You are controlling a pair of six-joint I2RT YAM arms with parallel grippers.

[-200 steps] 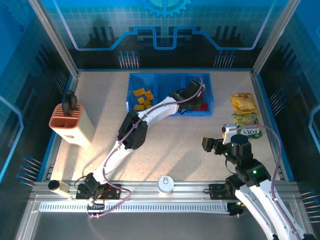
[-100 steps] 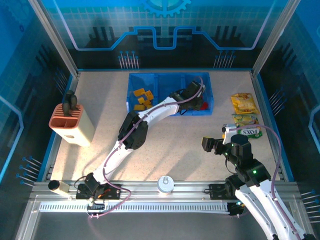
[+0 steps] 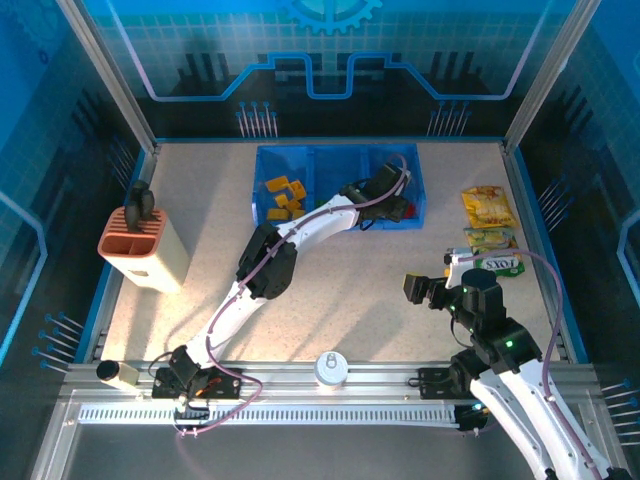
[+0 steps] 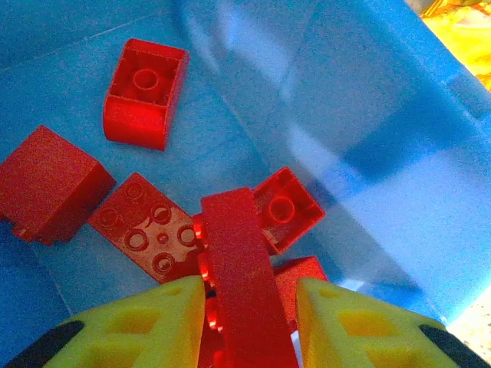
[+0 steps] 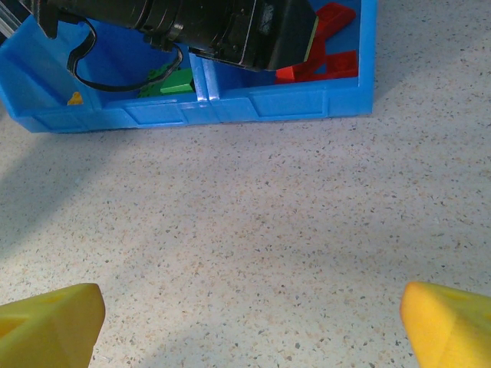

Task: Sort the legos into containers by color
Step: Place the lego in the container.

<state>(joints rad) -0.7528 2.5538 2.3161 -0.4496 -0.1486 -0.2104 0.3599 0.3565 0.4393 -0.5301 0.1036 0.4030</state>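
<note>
Inside the right compartment of the blue tray (image 3: 300, 152), my left gripper (image 3: 392, 203) hangs over a pile of red legos (image 4: 146, 92). A long red brick (image 4: 234, 245) stands between its yellow fingers (image 4: 138, 326), leaning on the pile. The jaws are slightly parted, with a narrow gap showing on each side of the brick. Yellow-orange legos (image 3: 283, 195) lie in the left compartment and green ones (image 5: 173, 80) in the middle one. My right gripper (image 3: 412, 287) hovers wide open over bare table (image 5: 249, 307), in front of the tray (image 5: 291, 103).
A salmon-orange slotted holder (image 3: 140, 245) with black utensils stands at the left. Yellow-green snack packets (image 3: 487, 207) lie at the right, near my right arm. A round white knob (image 3: 330, 367) sits on the front rail.
My left gripper's jaws have parted a little around the long red brick. Both arms have stayed almost still.
</note>
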